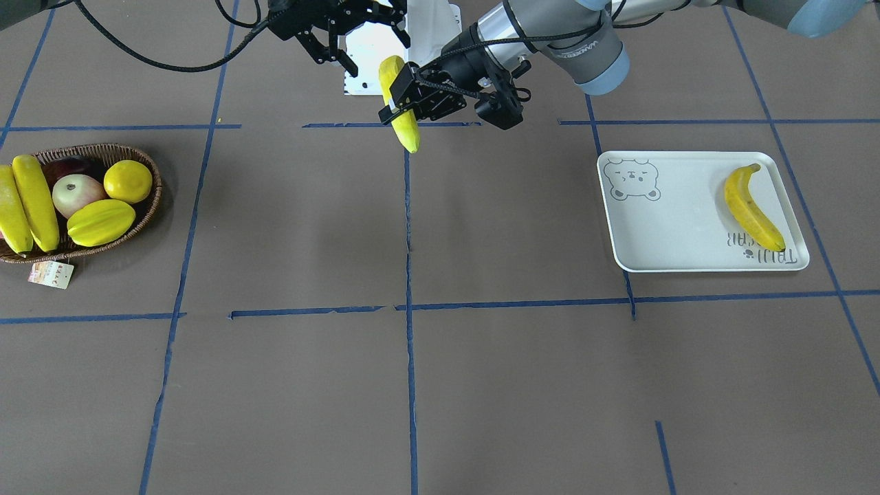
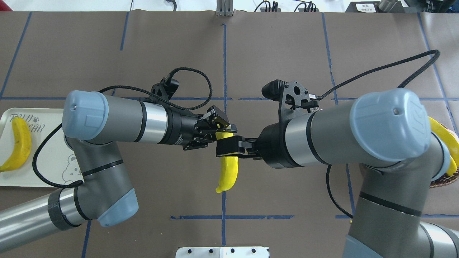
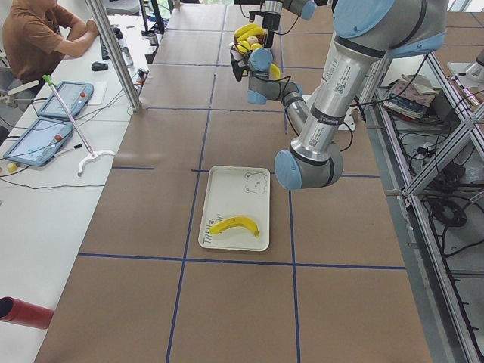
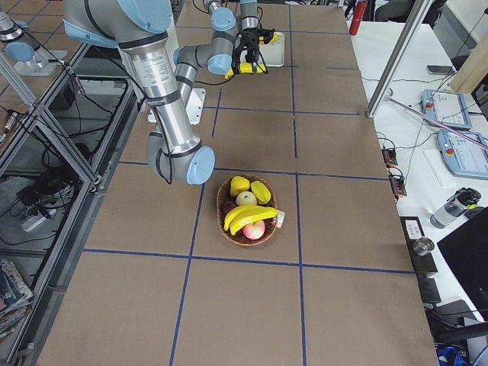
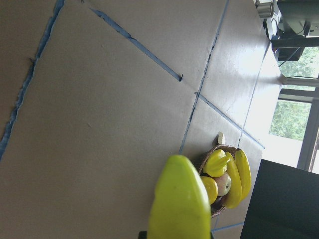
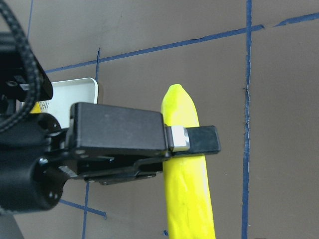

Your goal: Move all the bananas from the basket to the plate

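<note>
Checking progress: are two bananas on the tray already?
No, the tray holds one banana; a second banana hangs in the left hand.

Overhead, the right arm [image 2: 387, 125] hides most of the basket [image 2: 443, 183] — the nearest banana [image 5: 182, 199] (left wrist view) is blurred.

This looks like a robotics lab. Blue tape [image 1: 409, 240] grids the brown table [image 1: 309, 220], and teach pendants [image 3: 64, 98] lie on a side bench [image 3: 38, 197].
</note>
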Available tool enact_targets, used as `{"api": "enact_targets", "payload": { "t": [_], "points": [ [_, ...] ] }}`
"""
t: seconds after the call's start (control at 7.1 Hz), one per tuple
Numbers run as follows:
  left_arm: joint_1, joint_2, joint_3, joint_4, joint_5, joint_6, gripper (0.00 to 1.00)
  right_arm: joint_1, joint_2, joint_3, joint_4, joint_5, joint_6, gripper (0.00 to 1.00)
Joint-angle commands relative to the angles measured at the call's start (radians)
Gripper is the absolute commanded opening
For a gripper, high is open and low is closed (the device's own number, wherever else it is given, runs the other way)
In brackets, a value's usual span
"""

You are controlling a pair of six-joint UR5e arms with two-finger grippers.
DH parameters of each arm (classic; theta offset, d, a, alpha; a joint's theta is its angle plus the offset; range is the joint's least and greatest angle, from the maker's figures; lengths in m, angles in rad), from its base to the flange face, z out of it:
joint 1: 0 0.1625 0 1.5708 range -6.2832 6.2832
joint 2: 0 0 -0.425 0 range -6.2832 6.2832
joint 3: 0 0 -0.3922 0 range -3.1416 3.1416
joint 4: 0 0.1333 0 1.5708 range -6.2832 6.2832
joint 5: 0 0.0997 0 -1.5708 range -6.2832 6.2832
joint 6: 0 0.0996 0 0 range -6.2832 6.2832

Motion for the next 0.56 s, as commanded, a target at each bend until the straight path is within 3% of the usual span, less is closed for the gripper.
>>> {"api": "enact_targets", "payload": {
  "t": [0.0, 0.42],
  "points": [
    [-0.079, 0.038, -0.014, 0.175, -0.028, 0.074, 0.00, 0.005, -0.025, 0.074, -0.081, 0.001, 0.000, 1.00],
    [-0.165, 0.180, -0.212, 0.621, -0.002, 0.410, 0.00, 0.054, -0.028, 0.146, -0.312, 0.001, -0.004, 1.00]
  ]
}}
